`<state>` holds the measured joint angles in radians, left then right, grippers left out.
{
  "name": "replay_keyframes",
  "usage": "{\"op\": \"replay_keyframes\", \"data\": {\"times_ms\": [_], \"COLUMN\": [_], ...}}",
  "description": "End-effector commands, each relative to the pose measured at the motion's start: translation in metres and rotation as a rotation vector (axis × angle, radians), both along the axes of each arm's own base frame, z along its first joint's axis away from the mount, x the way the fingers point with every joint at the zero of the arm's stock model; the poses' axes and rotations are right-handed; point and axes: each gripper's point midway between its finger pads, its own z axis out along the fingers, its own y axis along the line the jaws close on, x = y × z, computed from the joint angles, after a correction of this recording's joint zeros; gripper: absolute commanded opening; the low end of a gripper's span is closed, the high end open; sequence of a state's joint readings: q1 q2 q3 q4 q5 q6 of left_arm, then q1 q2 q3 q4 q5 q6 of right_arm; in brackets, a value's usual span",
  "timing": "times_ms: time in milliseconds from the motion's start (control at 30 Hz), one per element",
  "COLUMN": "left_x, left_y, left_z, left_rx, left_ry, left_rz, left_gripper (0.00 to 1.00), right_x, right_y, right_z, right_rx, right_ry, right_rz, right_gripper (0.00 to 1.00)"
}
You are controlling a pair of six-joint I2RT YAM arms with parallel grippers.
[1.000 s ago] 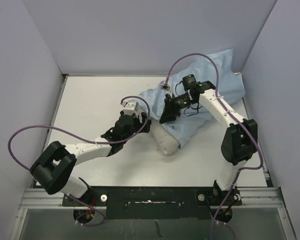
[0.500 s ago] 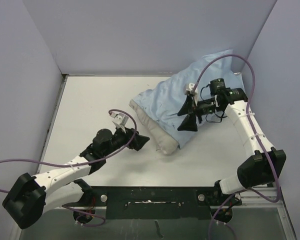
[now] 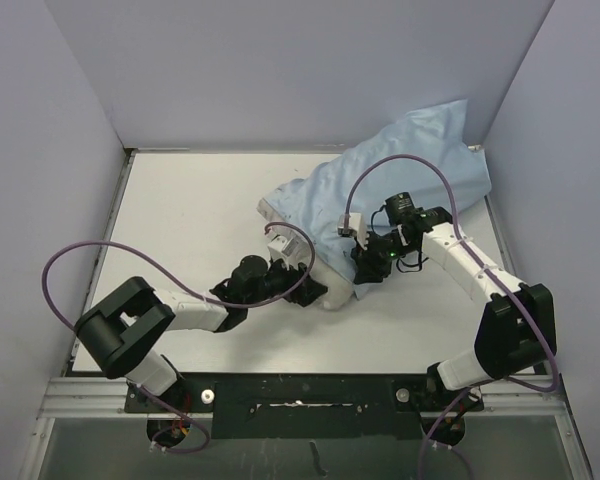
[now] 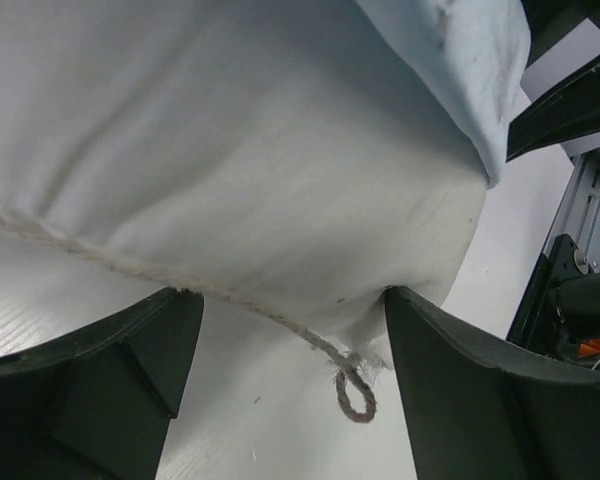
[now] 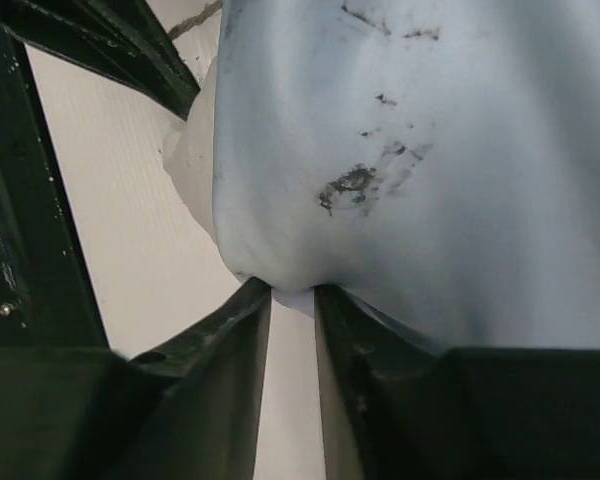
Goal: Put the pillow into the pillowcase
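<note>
Blue pillowcase (image 3: pixel 405 165): covers most of the pillow; its open hem sits right at the right gripper's tips, and the rest stretches away beyond them.
White pillow (image 4: pixel 280 200): one bare end pokes out of the hem, between the left gripper's fingers.
Left gripper (image 3: pixel 302 290): spread wide, straddling that bare end without squeezing it.
Right gripper (image 5: pixel 292 300): almost pressed together, pinching a fold of the hem.
Step in hand: probably drawing the hem over the bare end.
Doing it well: pinch firmly and pull the hem toward the left gripper while that one pushes the pillow inward.
</note>
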<state>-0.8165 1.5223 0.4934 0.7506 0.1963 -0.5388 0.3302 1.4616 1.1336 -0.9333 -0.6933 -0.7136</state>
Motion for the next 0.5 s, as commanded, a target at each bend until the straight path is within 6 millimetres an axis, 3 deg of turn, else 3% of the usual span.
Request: {"op": "replay_keyframes", "data": {"times_ms": [0,67,233,367,467], "left_x": [0.018,0.021,0.029,0.045,0.053], "left_y": [-0.027,-0.032,-0.036,-0.029,-0.024], "left_z": [0.043,0.049,0.073,0.100,0.115], "left_rx": [-0.139,-0.156,-0.212,-0.265,-0.291], "left_ry": [-0.076,-0.080,-0.145,-0.234,-0.282], "left_rz": [-0.019,-0.036,-0.037,0.023,0.073], "left_gripper": [0.64,0.50,0.24,0.14,0.13], "right_x": [0.008,0.004,-0.020,-0.048,-0.063], "right_y": [0.012,0.023,0.067,0.105,0.120], "right_z": [0.018,0.037,0.115,0.175,0.183], "right_rx": [0.033,0.096,0.340,0.553,0.602], "right_ry": [-0.049,-0.030,0.030,0.108,0.158], "right_rz": [0.005,0.029,0.218,0.377,0.438], "right_gripper": [0.17,0.00,0.00,0.00,0.00]}}
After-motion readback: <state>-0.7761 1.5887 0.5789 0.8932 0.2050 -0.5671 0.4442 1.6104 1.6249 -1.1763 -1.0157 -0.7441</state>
